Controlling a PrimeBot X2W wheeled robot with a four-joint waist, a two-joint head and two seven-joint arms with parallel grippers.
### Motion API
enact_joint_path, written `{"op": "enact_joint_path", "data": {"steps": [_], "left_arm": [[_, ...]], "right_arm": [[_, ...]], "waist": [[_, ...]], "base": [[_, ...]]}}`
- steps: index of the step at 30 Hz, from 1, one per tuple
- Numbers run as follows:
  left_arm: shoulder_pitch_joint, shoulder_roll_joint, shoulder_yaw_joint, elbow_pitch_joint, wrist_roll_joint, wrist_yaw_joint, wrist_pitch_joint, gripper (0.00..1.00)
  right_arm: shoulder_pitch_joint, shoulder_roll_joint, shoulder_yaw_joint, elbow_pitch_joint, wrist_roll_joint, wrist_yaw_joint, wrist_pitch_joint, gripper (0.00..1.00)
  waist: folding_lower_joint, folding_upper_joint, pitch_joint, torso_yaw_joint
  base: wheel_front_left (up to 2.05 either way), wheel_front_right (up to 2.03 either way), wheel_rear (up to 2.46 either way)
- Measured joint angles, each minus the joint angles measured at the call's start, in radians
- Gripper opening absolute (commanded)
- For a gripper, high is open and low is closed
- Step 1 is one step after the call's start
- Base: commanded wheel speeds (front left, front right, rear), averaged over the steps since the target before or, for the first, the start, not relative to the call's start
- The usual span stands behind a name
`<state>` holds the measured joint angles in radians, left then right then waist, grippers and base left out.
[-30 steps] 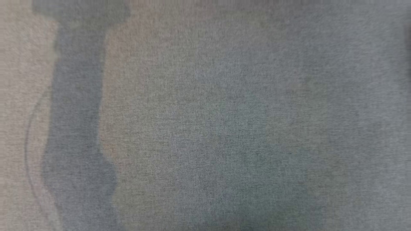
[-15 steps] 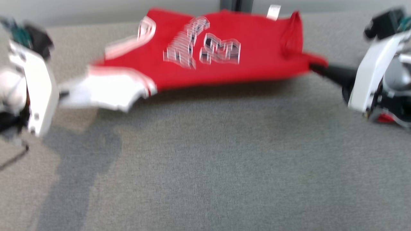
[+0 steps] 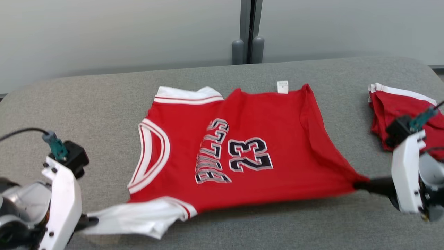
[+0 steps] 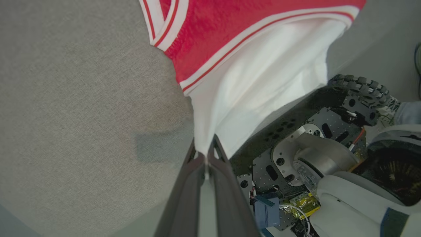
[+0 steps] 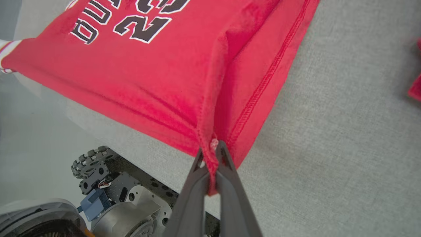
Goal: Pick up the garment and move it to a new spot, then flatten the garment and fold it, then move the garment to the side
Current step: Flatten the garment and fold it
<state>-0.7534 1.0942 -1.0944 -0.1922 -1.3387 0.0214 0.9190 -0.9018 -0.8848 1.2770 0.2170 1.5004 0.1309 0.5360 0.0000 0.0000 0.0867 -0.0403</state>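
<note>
Head view: jersey (image 3: 242, 149) spread on the table (image 3: 104, 90), left gripper (image 3: 89, 219) clamped on its white corner, right gripper (image 3: 360, 185) on its red hem; pulling evenly apart while lowering should flatten it

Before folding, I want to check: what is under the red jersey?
Under the jersey, grey table shows below the lifted near edge, held by left pincer and right pincer. Beneath its middle is covered.
</note>
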Motion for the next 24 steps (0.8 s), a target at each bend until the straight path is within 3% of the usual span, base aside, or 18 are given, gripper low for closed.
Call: {"op": "enact_joint_path", "data": {"steps": [7,10,15,24], "left_arm": [[0.073,0.091,-0.024,-0.145,-0.065,0.061,0.033,0.00],[0.076,0.109,-0.023,-0.168,-0.079,0.077,0.035,0.00],[0.067,0.101,-0.018,-0.176,-0.069,0.085,0.050,0.00],[-0.047,0.009,0.004,-0.076,-0.032,0.076,0.126,0.00]], "right_arm": [[0.119,-0.135,0.003,-0.138,-0.035,0.000,0.103,0.00],[0.132,-0.164,-0.007,-0.175,-0.039,0.000,0.112,0.00],[0.131,-0.161,-0.043,-0.191,-0.042,0.000,0.124,0.00],[0.076,-0.072,-0.109,-0.113,-0.048,0.000,0.180,0.00]], "waist": [[0.0000,0.0000,-0.008,-0.006],[0.0000,0.0000,-0.001,-0.013],[0.0000,0.0000,0.031,-0.023],[0.0000,0.0000,0.125,-0.040]], "base": [[0.00,0.00,0.00],[0.00,0.00,0.00],[0.00,0.00,0.00],[0.00,0.00,0.00]]}}
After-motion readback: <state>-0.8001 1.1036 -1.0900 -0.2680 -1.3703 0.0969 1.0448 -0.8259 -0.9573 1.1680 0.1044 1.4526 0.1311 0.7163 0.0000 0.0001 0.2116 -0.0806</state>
